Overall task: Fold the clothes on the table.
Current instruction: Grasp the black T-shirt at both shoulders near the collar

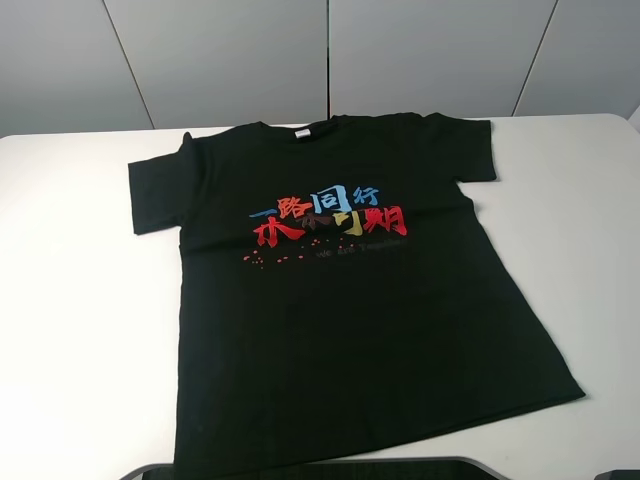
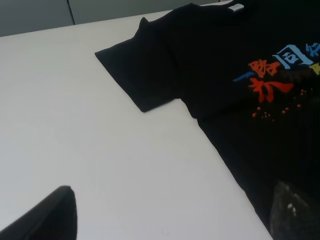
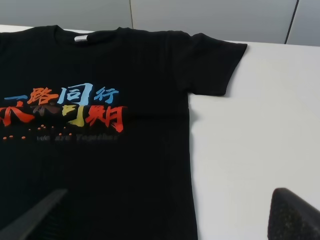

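The clothes (image 1: 340, 290) are one black T-shirt lying flat and face up on the white table (image 1: 80, 330), collar toward the far edge, with red, blue and yellow characters (image 1: 330, 220) on the chest. Neither gripper appears in the exterior high view. In the left wrist view my left gripper (image 2: 172, 192) hangs open above the table beside the shirt's left sleeve (image 2: 140, 70), its fingertips (image 2: 50, 212) wide apart and empty. My right gripper (image 3: 170, 195) is open above the shirt's right side (image 3: 100, 170), holding nothing, with one finger over cloth and the other over bare table.
Grey wall panels (image 1: 220, 50) stand behind the table's far edge. A dark part of the robot base (image 1: 310, 468) shows at the near edge. Bare white tabletop lies on both sides of the shirt (image 1: 590, 250).
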